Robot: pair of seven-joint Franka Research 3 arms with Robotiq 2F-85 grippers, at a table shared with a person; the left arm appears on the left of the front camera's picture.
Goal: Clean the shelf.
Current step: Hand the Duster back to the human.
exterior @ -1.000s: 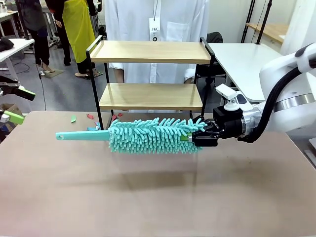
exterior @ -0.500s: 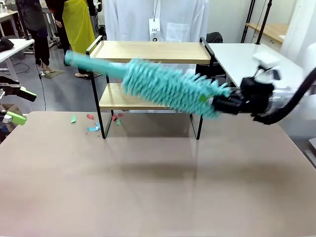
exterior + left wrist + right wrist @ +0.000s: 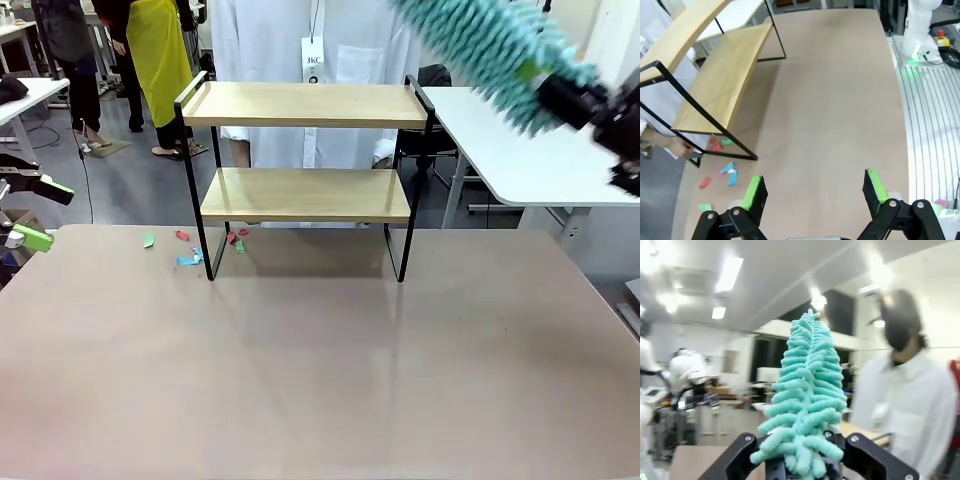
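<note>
The shelf (image 3: 305,195), two light wooden boards in a thin black frame, stands at the table's far middle with both boards bare; it also appears at the upper left of the left wrist view (image 3: 720,75). A teal fluffy duster (image 3: 490,45) is raised high at the upper right, above and to the right of the shelf and blurred with motion. My right gripper (image 3: 560,92) is shut on its end. In the right wrist view the duster (image 3: 807,390) stands straight up from my right gripper (image 3: 802,460). My left gripper (image 3: 40,213) (image 3: 815,190) is open and holds nothing, at the table's left edge.
Small coloured scraps (image 3: 190,258) lie on the tan tabletop by the shelf's left leg, also in the left wrist view (image 3: 727,170). A person in a white coat (image 3: 310,40) stands behind the shelf. A white table (image 3: 500,130) stands at the back right.
My right arm has swung the duster up and to the right, from in front of the lower board to high above the shelf's right end. The left gripper has not moved.
</note>
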